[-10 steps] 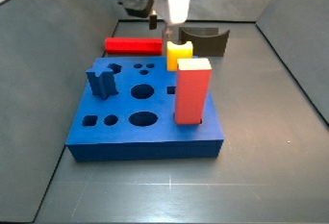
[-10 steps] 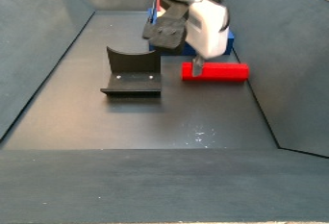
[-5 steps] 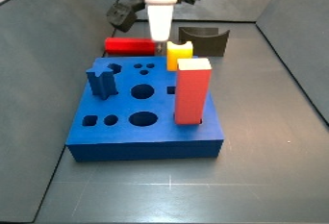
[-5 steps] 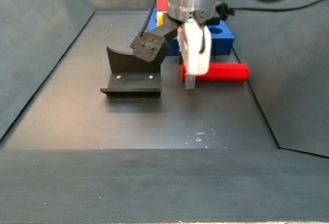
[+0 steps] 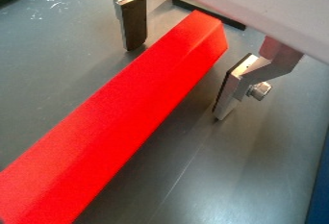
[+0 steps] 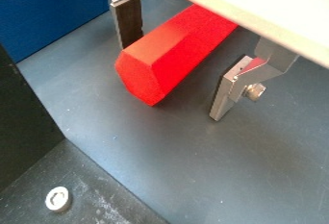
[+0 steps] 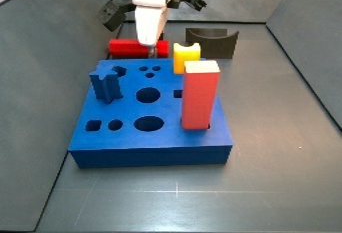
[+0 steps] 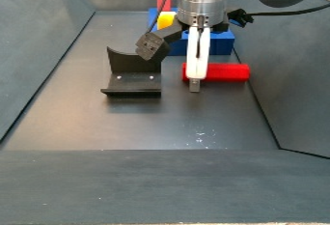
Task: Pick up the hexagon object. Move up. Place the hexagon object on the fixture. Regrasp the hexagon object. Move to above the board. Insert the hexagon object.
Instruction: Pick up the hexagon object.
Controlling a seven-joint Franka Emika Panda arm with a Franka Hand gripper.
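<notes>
My gripper (image 5: 180, 60) straddled the hexagon object (image 5: 122, 132), beside the board (image 8: 219, 39); fingers (image 5: 130, 21) spread, not touching; closing off-centre might have twisted it.

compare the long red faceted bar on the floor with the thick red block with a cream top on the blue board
The long red faceted bar lies flat on the floor, between the open gripper fingers; the thick red block with a cream top stands upright on the blue board. The bar is all red and slimmer; the block has a pale top. Both are red.

A yellow notched piece (image 7: 187, 56) and a red cream-topped block (image 7: 199, 95) stand upright in blue holes
</notes>
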